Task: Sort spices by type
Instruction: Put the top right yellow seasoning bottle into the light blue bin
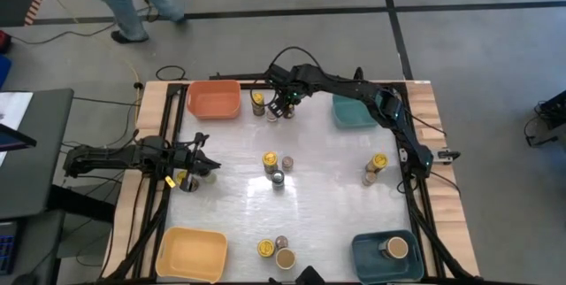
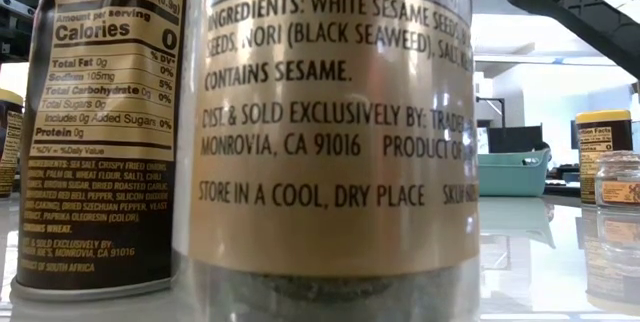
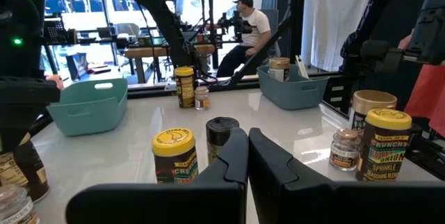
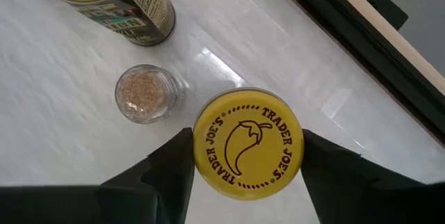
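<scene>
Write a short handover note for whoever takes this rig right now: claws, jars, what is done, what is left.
Right claw: over the table's far edge beside the orange bin, fingers either side of a yellow-lidded jar, touching the lid; not lifted.
Left claw: shut, empty, waiting at the left side.
Done: one tan-lidded jar sits in the near teal bin.
Left: jars in loose clusters at the centre, right side, near edge and far edge; the orange bin, yellow bin and far teal bin look empty.
</scene>
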Motion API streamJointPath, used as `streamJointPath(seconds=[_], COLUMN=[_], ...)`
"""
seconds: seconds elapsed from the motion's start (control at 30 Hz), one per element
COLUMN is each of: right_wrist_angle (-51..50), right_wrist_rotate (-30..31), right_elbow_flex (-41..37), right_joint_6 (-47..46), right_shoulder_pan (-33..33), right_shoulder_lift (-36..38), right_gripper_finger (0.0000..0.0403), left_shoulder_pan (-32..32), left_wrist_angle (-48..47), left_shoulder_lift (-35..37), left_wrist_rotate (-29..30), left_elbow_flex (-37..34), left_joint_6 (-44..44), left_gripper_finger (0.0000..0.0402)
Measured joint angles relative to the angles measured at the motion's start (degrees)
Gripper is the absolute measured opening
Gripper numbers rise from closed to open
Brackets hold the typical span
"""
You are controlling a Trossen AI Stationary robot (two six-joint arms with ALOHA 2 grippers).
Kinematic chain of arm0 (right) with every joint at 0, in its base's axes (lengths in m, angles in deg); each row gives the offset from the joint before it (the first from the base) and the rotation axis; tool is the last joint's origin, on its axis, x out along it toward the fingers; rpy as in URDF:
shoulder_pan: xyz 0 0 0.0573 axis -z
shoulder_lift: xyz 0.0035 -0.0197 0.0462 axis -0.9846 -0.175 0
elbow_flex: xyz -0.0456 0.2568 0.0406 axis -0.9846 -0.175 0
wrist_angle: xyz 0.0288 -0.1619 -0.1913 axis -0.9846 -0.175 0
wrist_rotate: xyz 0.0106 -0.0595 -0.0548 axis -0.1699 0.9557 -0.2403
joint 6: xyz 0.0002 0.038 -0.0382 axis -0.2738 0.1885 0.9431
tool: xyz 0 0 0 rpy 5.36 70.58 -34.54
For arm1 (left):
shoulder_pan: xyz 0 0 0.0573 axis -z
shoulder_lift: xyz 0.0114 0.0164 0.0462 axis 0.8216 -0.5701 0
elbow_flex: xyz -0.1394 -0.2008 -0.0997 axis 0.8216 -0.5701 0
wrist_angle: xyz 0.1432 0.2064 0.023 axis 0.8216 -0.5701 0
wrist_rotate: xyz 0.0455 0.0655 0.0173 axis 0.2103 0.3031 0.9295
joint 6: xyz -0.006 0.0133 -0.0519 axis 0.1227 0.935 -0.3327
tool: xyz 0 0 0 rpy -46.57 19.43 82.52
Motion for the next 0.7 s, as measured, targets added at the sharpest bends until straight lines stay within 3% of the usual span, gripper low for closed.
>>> streamJointPath(seconds=[0.33, 0.7], right_wrist_angle=[-2.7, -20.2], right_wrist_rotate=[0.9, 12.4], right_elbow_flex=[0.0, 0.0], right_joint_6=[-0.8, -0.7], right_shoulder_pan=[0.6, 1.4], right_shoulder_lift=[8.3, 24.8], right_gripper_finger=[0.0251, 0.0250], left_shoulder_pan=[0.0, 0.0], left_wrist_angle=[0.0, 0.0], left_shoulder_lift=[0.0, 0.0], left_wrist_rotate=[0.0, 0.0], left_elbow_flex=[0.0, 0.0], left_joint_6=[0.0, 0.0], left_gripper_finger=[0.0000, 0.0000])
